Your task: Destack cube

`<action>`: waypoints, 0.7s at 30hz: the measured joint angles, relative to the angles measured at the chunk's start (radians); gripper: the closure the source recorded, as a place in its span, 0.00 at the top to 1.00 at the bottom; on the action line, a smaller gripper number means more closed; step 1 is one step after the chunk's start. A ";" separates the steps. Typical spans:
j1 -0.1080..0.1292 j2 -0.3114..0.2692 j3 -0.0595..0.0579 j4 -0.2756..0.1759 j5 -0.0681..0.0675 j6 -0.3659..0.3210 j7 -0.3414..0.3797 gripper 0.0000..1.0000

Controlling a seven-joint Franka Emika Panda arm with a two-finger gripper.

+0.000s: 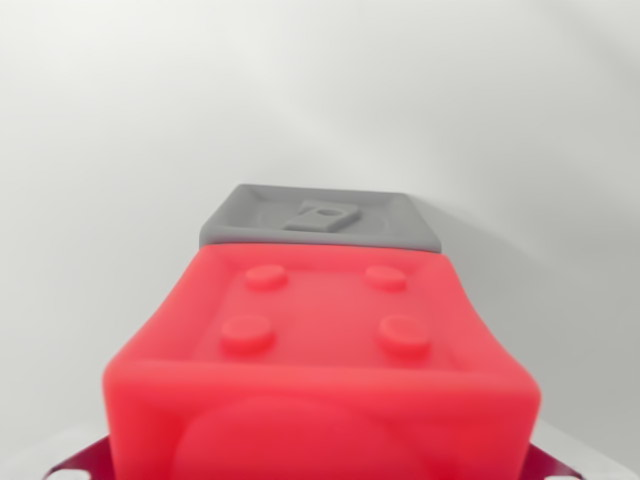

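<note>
A red cube (320, 350) fills the lower half of the wrist view, very close to the camera, with four round studs on its upper face. Just beyond it lies a grey cube (320, 220) with a raised mark on its top; its near edge meets the red cube's far edge in the picture. Of my gripper (315, 468) only dark red slivers show at the bottom corners, one on each side of the red cube, and it appears shut on that cube. The fingertips themselves are hidden behind the cube.
A plain white surface (120, 150) surrounds both cubes on the left, the right and beyond. A soft shadow falls to the right of the grey cube.
</note>
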 joint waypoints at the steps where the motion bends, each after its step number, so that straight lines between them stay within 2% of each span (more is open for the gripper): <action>1: 0.000 0.000 0.000 0.000 0.000 0.000 0.000 0.00; 21: 0.000 -0.053 0.000 -0.007 0.000 -0.042 0.000 0.00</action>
